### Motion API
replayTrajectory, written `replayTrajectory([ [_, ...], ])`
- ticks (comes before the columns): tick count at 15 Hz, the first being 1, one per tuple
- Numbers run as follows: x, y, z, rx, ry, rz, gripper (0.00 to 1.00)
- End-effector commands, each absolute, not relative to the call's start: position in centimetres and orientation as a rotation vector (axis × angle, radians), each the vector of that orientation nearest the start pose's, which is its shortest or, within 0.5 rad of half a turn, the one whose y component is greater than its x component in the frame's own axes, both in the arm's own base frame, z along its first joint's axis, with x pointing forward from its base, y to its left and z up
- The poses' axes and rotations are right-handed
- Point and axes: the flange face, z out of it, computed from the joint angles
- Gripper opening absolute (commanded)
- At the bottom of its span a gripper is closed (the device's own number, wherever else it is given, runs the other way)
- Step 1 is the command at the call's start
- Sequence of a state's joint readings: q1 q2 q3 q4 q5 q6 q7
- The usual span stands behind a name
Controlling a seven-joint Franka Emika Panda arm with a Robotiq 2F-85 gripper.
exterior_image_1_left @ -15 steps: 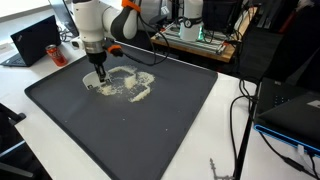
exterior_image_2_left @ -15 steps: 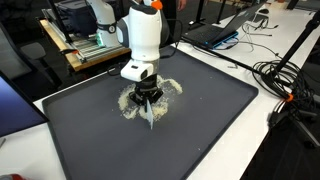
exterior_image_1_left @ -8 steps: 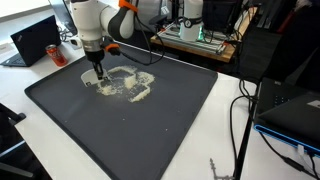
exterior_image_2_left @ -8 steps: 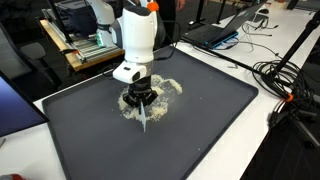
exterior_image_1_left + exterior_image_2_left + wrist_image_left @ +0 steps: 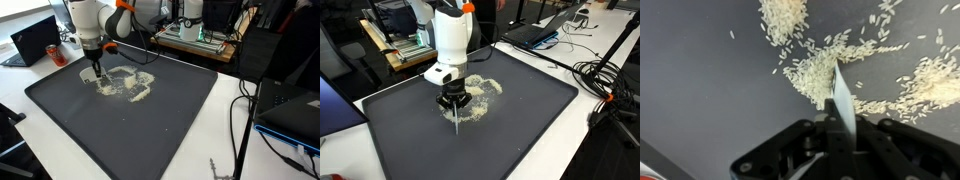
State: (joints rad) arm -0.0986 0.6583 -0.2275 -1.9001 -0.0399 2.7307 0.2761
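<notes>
Gripper [image 5: 453,102] clamped on blade [image 5: 843,97], apparently touching rice [image 5: 805,72]; mat [image 5: 525,112] open all round, laptop [image 5: 35,42] well apart.

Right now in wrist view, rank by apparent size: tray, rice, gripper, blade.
1. tray, fills the background
2-3. rice and gripper: similar spread; gripper enlarged by nearness, so unranked
4. blade
</notes>
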Motion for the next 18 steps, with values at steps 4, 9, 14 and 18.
replayTrajectory([
  [4,60.6,-19.7,18.7,-3.18,0.821,-0.318,0.01],
  [9,60.2,-17.0,21.4,-3.199,0.717,-0.365,0.01],
  [14,59.2,-13.2,24.2,-3.31,0.544,-0.454,0.01],
  [18,58.0,-10.3,25.7,-3.435,0.364,-0.527,0.01],
])
